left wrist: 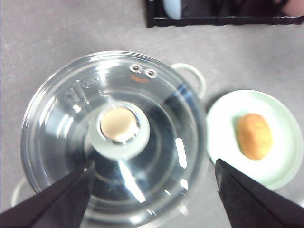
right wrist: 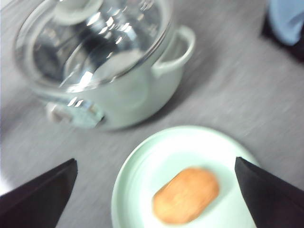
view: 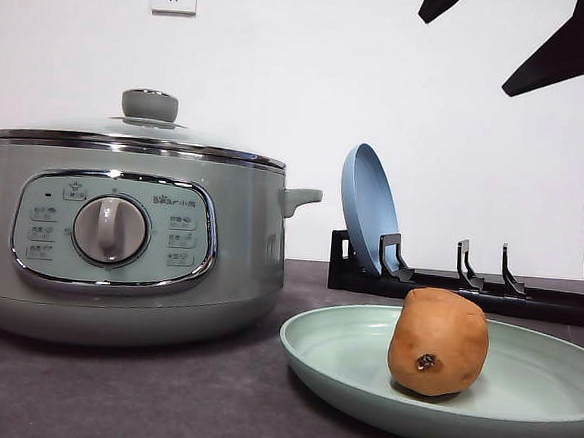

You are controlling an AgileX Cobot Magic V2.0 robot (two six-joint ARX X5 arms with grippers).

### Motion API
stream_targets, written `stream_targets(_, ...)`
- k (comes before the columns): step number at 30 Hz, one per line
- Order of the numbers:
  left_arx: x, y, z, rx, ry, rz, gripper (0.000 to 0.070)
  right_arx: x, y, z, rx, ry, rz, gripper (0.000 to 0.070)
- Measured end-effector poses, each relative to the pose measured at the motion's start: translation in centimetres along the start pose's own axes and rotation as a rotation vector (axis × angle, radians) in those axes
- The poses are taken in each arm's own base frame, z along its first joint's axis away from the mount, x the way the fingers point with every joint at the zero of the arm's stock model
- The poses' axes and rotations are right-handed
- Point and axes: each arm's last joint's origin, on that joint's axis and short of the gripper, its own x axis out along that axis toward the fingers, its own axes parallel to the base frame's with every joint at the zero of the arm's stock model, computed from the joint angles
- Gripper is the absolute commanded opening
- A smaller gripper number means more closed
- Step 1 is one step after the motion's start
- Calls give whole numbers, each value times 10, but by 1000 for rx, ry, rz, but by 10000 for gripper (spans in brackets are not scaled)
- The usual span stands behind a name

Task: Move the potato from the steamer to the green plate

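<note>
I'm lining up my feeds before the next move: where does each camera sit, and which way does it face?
Front view: low at table level, facing forward at the steamer, the potato on the green plate and the rack behind; dark arm parts top right.
Left wrist view: above the steamer's glass lid, looking down; left gripper fingers wide apart.
Right wrist view: above the plate, looking down at the potato; right gripper open.
All three share steamer, plate and potato.

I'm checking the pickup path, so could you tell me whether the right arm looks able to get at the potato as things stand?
Probably yes. The right gripper hangs open above the potato, which lies uncovered on the green plate, with nothing between them.
</note>
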Motion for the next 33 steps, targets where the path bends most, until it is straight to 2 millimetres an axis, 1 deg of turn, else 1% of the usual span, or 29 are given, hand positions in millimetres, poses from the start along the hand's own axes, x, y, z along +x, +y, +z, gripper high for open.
stream_targets(3,-14,-3,-7,2,-9,-16,508,0,1,-4,11,48,48,682)
stream_targets(5,-20,-4,-10,2,-8,-22,482,0,1,-7,20,78,73,681)
stream_targets(6,-22,-5,-12,2,-5,-24,452,0,2,-8,24,93,83,681)
stream_targets(9,-25,-6,-15,0,10,-25,334,-1,2,-11,33,121,100,680)
stream_targets(10,-25,-6,-16,-1,15,-25,281,-1,2,-11,36,128,100,680)
stream_targets(11,-25,-6,-16,-2,19,-25,211,-1,2,-12,38,136,101,653)
stream_targets(12,-25,-6,-16,-3,24,-25,128,-1,2,-13,41,144,100,606)
stream_targets(13,-25,-6,-17,-4,28,-26,44,-1,2,-14,44,154,99,504)
stream_targets(14,-25,-6,-17,-4,31,-26,4,-1,1,-15,48,164,97,379)
stream_targets(15,-25,-6,-17,-5,33,-26,0,-1,1,-16,51,176,96,238)
stream_targets(16,-25,-6,-17,-5,34,-26,0,-2,1,-17,53,182,94,126)
stream_targets(17,-25,-6,-17,-5,34,-26,0,-2,1,-17,55,187,94,49)
stream_targets(18,-25,-6,-17,-5,34,-26,0,-2,1,-18,56,191,93,1)
stream_targets(33,-25,-6,-17,-4,34,-26,0,-2,1,-18,56,192,93,0)
